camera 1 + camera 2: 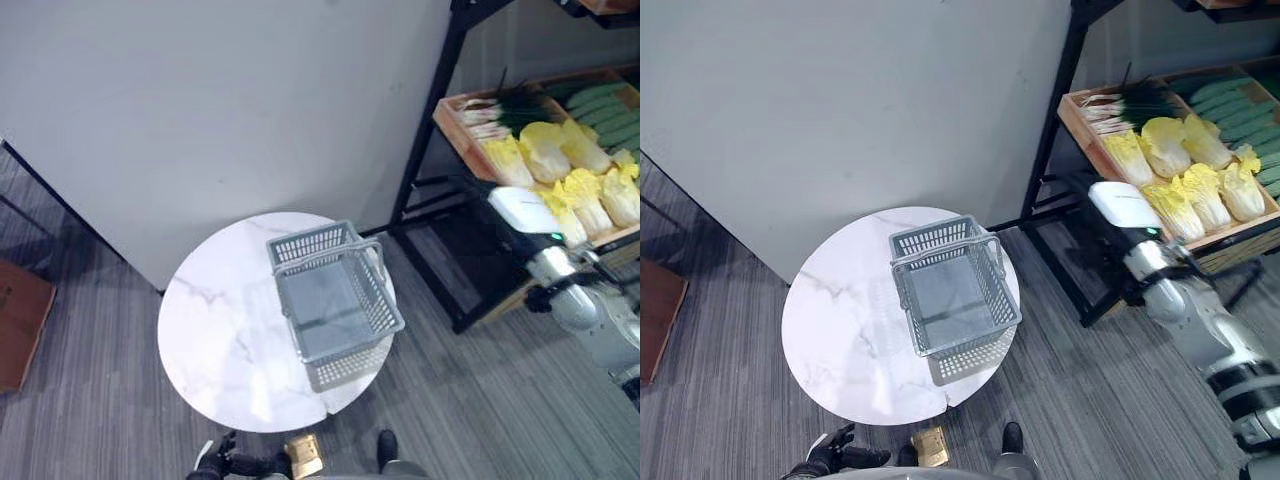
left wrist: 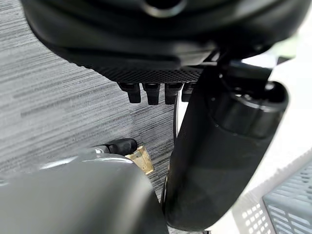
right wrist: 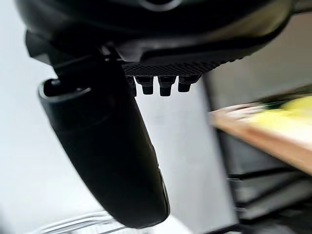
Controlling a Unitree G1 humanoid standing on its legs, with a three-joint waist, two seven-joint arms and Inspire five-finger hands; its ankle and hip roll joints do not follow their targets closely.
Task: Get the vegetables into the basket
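basket (image 1: 335, 305) empty on round table (image 1: 215, 340) | cabbages (image 1: 1185, 205) in shelf crate (image 1: 1080, 115), close together | right hand (image 3: 122, 146) raised near crate — relaxed, holding nothing | left hand (image 2: 214, 146) low, relaxed | risk: clumsy reach jostles neighbouring cabbages — or snags the crate

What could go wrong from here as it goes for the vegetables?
The basket sits at the round table's edge nearest the shelf, overhanging slightly; a dropped napa cabbage could tip it off. The right hand is raised near the crate's wooden edge, so the arm might clip it while reaching in.
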